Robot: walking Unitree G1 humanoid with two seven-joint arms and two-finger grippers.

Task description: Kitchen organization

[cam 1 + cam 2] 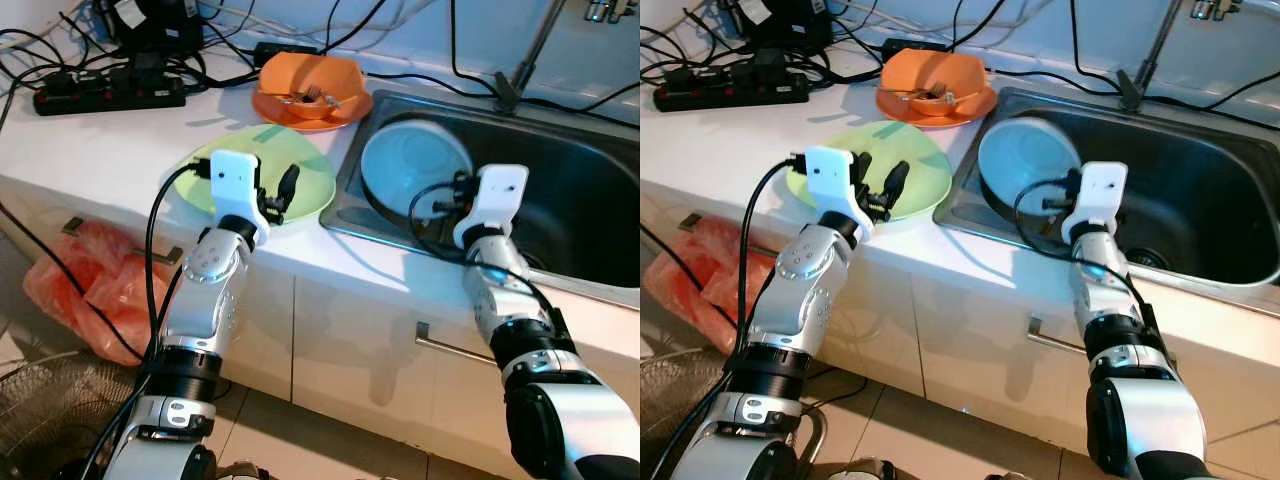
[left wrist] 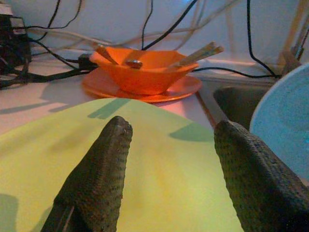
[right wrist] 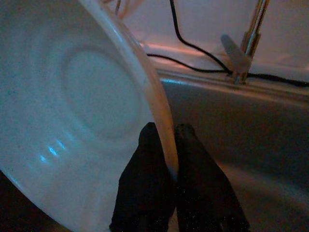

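A light green plate (image 1: 312,186) lies flat on the white counter near its front edge. My left gripper (image 1: 277,192) hovers open just over it, fingers (image 2: 104,159) spread above the green surface. A pale blue plate (image 1: 410,165) stands tilted on edge at the left end of the steel sink (image 1: 590,210). My right gripper (image 3: 167,131) is shut on the blue plate's rim, one finger on each face. Behind the green plate an orange bowl (image 1: 312,78) with utensils in it rests on an orange plate (image 1: 272,108).
A black power strip (image 1: 110,96) and tangled cables lie at the back left of the counter. The faucet (image 1: 528,58) rises behind the sink. An orange plastic bag (image 1: 90,290) hangs from the cabinet handle, and a wire basket (image 1: 50,410) is below it.
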